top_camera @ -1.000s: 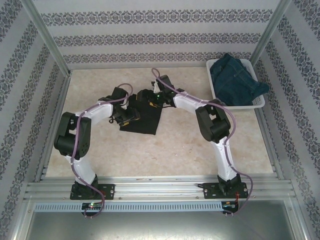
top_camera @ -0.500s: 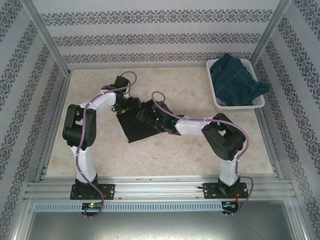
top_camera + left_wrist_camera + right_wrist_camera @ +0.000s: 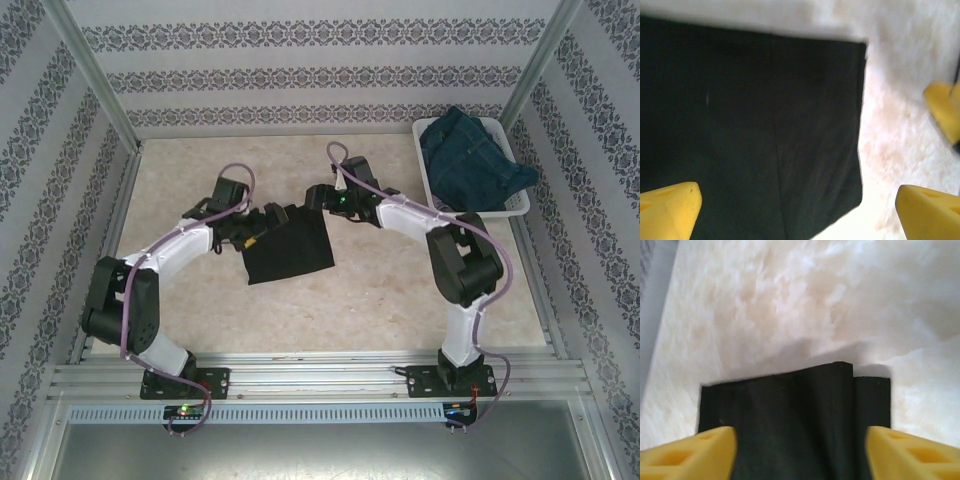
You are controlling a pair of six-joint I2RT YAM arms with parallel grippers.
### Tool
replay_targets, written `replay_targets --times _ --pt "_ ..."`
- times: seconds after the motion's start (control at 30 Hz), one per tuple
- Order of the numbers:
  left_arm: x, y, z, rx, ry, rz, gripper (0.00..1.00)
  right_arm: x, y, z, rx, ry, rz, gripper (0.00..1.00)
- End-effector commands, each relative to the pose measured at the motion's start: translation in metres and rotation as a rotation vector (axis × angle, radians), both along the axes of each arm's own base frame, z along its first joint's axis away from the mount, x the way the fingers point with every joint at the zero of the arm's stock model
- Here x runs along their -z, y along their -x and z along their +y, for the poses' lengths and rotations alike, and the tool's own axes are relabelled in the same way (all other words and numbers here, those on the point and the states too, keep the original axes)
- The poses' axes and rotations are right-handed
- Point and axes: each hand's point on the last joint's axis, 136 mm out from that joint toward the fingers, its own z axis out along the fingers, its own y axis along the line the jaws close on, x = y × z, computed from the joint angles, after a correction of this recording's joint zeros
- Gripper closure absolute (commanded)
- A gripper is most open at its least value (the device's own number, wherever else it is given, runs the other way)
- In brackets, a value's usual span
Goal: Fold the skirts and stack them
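Observation:
A folded black skirt (image 3: 290, 248) lies flat on the marble table (image 3: 380, 290), left of centre. My left gripper (image 3: 262, 222) hovers at its left far corner, open; its yellow fingertips (image 3: 667, 210) stand wide apart over the black skirt (image 3: 750, 130), holding nothing. My right gripper (image 3: 318, 197) sits at the skirt's far edge. Its yellow fingers (image 3: 690, 455) straddle the black skirt (image 3: 790, 420), which has a raised fold at that edge, and they stand apart. Dark blue denim skirts (image 3: 470, 160) are piled in the basket.
The white lattice basket (image 3: 517, 208) stands at the far right corner of the table. Patterned walls and metal posts close in the back and both sides. A metal rail (image 3: 320, 375) runs along the near edge by the arm bases.
The left arm rose and its jaws opened wider. The right arm swung from over the skirt to its far edge, jaws narrowing. The skirt now lies squarer.

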Motion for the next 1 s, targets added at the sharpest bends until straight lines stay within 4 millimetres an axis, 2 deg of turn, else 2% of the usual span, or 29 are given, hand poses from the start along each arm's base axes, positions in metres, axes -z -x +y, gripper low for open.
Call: replay_targets --times 0.0,0.07,0.17,0.23,0.3,0.33,0.4,0.47,0.53,0.57,0.67,0.77,0.83,0.9,0.97 --pt "0.002 -0.009 -0.025 -0.036 0.181 -0.011 0.0 0.025 0.029 0.018 -0.256 -0.006 0.113 0.49" --pt "0.017 -0.005 -0.024 -0.055 0.185 0.013 0.0 0.023 0.028 0.033 -0.294 -0.051 0.133 0.61" --pt "0.041 0.002 -0.01 -0.081 0.095 0.049 0.0 0.021 0.026 0.048 -0.292 -0.085 0.13 0.75" --pt "0.061 0.009 -0.004 -0.076 0.047 0.102 0.0 0.029 0.018 0.04 -0.183 -0.009 0.12 0.82" --pt "0.077 0.015 -0.004 -0.046 0.034 0.156 0.0 0.029 0.013 0.028 -0.075 0.05 0.085 0.84" --pt "0.077 0.016 -0.006 -0.031 0.041 0.161 0.0 0.026 0.012 0.022 -0.025 0.066 0.071 0.84" --pt "0.065 0.013 -0.01 0.005 0.056 0.131 0.0 0.011 0.017 0.025 -0.012 0.036 0.046 0.84" --pt "0.047 0.008 -0.008 0.03 0.033 0.08 0.0 -0.002 0.029 0.044 -0.081 -0.019 0.034 0.88" --pt "0.037 0.005 0.0 0.032 -0.016 0.047 0.0 -0.002 0.039 0.061 -0.14 -0.059 0.068 0.97" --pt "0.037 0.004 0.003 0.036 -0.029 0.044 0.0 0.005 0.04 0.067 -0.146 -0.067 0.09 1.0" --pt "0.052 0.008 0.007 0.043 -0.034 0.11 0.0 0.029 0.032 0.075 -0.096 -0.078 0.158 1.0" --pt "0.066 0.014 0.017 0.027 -0.078 0.164 0.0 0.063 0.023 0.057 0.041 0.012 0.222 1.0" --pt "0.069 0.016 0.024 0.019 -0.099 0.172 0.0 0.08 0.024 0.048 0.088 0.042 0.264 1.0" --pt "0.064 0.015 0.026 0.034 -0.075 0.165 0.0 0.096 0.029 0.041 0.112 0.074 0.311 1.0" --pt "0.048 0.01 0.022 0.074 -0.048 0.12 0.0 0.104 0.035 0.038 0.122 0.082 0.335 1.0"
